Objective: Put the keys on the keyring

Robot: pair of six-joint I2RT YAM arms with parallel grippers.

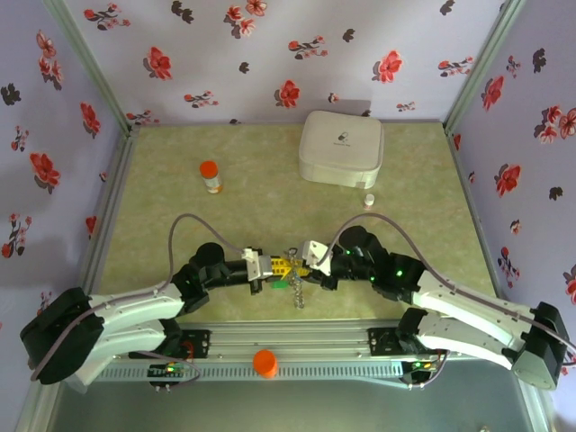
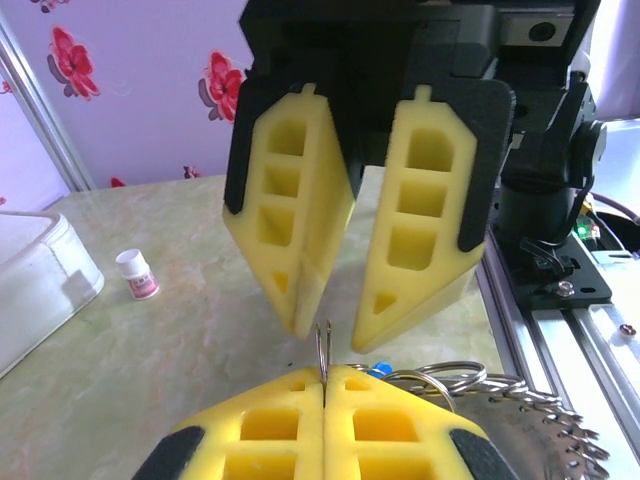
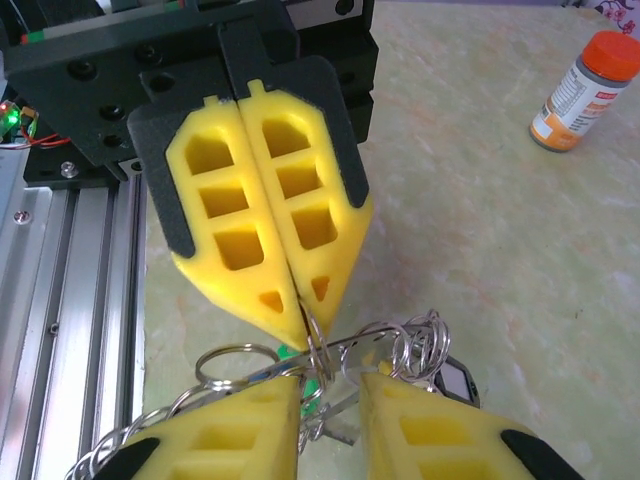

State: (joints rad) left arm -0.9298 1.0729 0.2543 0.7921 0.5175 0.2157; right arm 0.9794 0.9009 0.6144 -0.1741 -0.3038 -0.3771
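My left gripper (image 1: 281, 264) (image 2: 325, 375) is shut on the keyring (image 2: 323, 348), a thin silver ring standing edge-on between its yellow pads, with more rings and a chain (image 2: 540, 410) trailing off to the right. Facing it tip to tip, my right gripper (image 1: 306, 263) (image 3: 330, 380) stands open. The pinched ring (image 3: 318, 338), a key blade and other loops lie in the gap between its fingers. The keys (image 1: 298, 290) hang in a bunch below the two grippers. A green head (image 3: 291, 350), a blue head (image 2: 380, 369) and a black fob (image 3: 455, 382) show among them.
An orange-capped bottle (image 1: 211, 176) stands at the back left. A white rounded box (image 1: 341, 148) sits at the back, with a small white vial (image 1: 368, 200) in front of it. An orange cap (image 1: 265, 362) rests on the aluminium rail (image 1: 315, 346) below the grippers.
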